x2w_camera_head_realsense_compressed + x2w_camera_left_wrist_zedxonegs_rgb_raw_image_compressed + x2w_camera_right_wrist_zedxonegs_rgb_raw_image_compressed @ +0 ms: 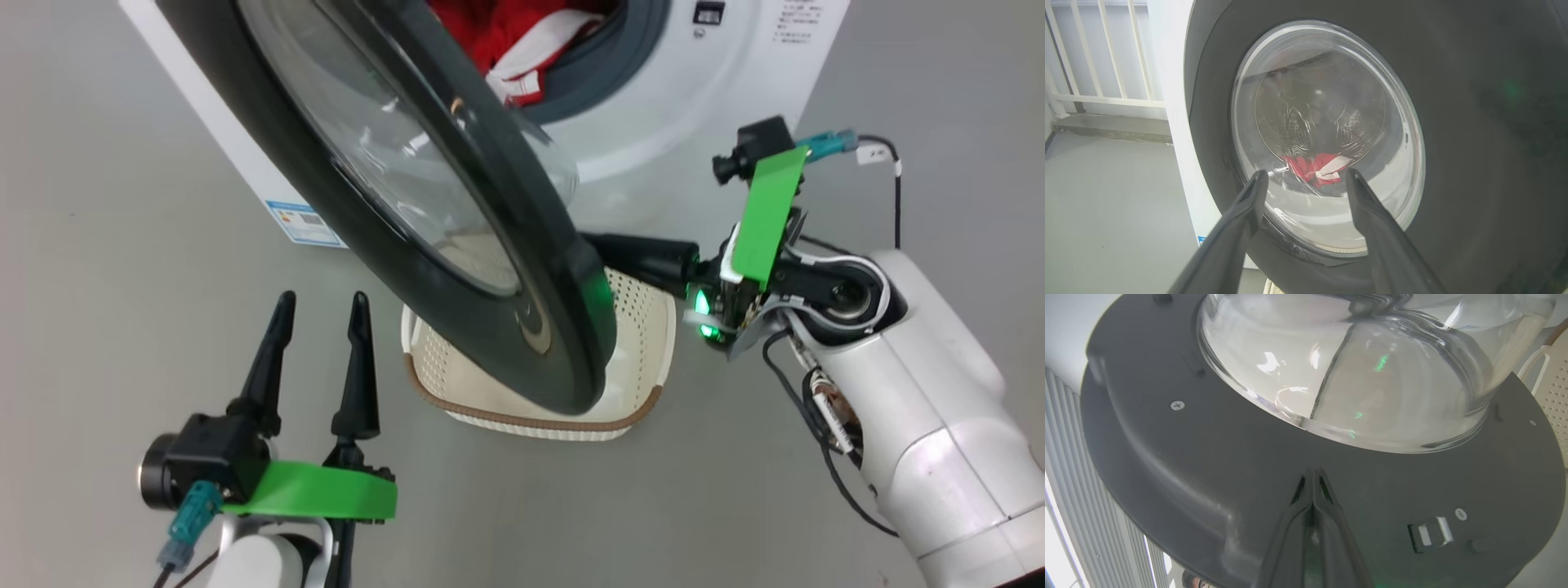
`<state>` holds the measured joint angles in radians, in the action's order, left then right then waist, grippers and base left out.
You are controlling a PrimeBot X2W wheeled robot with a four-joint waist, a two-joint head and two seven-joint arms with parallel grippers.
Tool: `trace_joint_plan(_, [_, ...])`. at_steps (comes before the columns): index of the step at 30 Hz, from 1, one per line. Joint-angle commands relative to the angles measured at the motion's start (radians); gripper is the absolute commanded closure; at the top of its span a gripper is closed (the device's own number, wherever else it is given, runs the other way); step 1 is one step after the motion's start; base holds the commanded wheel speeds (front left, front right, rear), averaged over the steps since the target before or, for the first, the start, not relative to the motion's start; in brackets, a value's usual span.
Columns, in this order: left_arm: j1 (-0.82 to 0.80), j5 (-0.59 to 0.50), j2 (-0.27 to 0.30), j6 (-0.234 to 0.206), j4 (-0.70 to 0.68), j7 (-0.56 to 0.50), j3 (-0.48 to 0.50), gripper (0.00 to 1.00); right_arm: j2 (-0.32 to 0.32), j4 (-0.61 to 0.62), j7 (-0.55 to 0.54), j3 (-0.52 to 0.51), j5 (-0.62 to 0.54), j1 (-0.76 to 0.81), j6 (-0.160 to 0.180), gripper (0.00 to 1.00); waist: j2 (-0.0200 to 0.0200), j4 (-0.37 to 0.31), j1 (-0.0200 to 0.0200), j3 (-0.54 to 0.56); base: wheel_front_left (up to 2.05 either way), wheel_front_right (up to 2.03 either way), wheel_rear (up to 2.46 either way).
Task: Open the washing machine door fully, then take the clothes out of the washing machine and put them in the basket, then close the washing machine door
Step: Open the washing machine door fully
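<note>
Pointing at the washing machine door's [392,171] inner black rim: right gripper [1312,477], fingers pinched together, empty. Left gripper [322,306] spread wide, empty, facing the outer glass. Clothes [498,33] inside washing machine [694,106]. Basket [531,420] on floor under door's lower edge.

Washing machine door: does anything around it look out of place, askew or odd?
Nothing looks damaged or spilled. The washing machine door stands partly open, its black rim overlapping the basket in the head view. A red-and-white piece of the clothes droops onto the grey ring.
</note>
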<state>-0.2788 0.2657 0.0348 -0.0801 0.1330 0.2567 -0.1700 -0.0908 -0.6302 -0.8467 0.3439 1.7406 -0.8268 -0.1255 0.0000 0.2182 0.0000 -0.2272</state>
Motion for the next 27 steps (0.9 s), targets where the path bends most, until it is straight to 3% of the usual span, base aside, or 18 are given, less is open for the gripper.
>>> trace_joint_plan(1, [0.011,0.005,0.015,-0.008,-0.017,0.005,0.032,0.00,0.030,0.029,-0.015,0.022,0.000,0.020,-0.005,1.00,0.0000,0.021,0.0000,0.027,0.00,0.00,0.00])
trace_joint_plan(27, [0.091,0.003,0.015,0.000,0.041,0.005,0.028,0.00,0.040,0.043,-0.025,0.204,0.039,0.120,-0.005,1.00,0.0000,0.174,0.0000,0.157,0.00,0.00,0.00])
